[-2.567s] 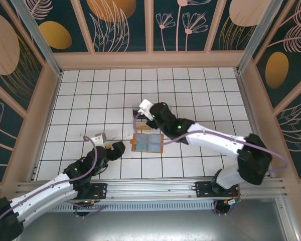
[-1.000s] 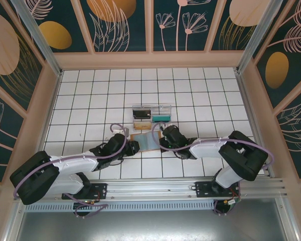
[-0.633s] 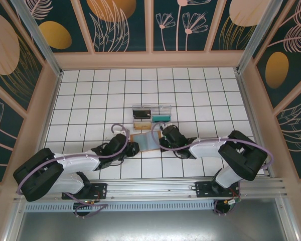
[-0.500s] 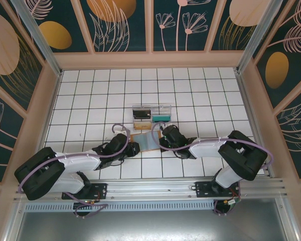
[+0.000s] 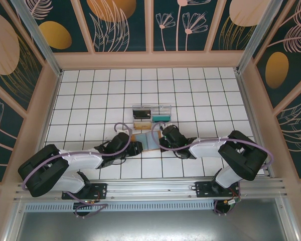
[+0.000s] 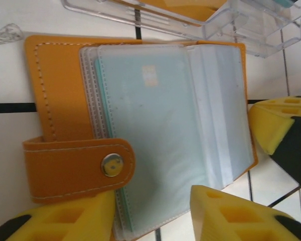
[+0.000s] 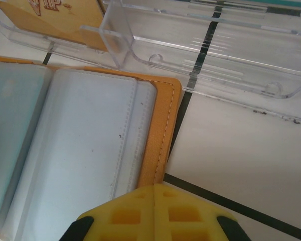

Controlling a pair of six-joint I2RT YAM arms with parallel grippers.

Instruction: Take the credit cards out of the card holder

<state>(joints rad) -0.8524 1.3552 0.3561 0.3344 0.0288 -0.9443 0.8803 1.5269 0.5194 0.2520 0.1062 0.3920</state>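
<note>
Card holder lies open, flat on the tiled desk, just in front of the clear tray and between my two hands. Orange cover down, pale sleeves up, snap strap folded over the near left corner. I judge this layout deliberate: opened flat, the sleeves face up and their mouths can be reached, and the tray sits close behind to take whatever comes out. It already has a tan card in its left compartment. Right hand: fingers pressed together with nothing between them, tips at the right border of the card holder, on or just over the orange edge. Contact cannot be confirmed, but the posture reads as a hold-down, so the holder does not slide or fold shut while the other hand works. Left hand: fingers spread apart at the near edge of the card holder, one finger under the strap, the other by the lower sleeve corner; grips nothing that I can see. A teal card shows through the top sleeve – not yet out. Next move, as I judge it, calls for pinching only that card's edge, not the sleeve stack.
</note>
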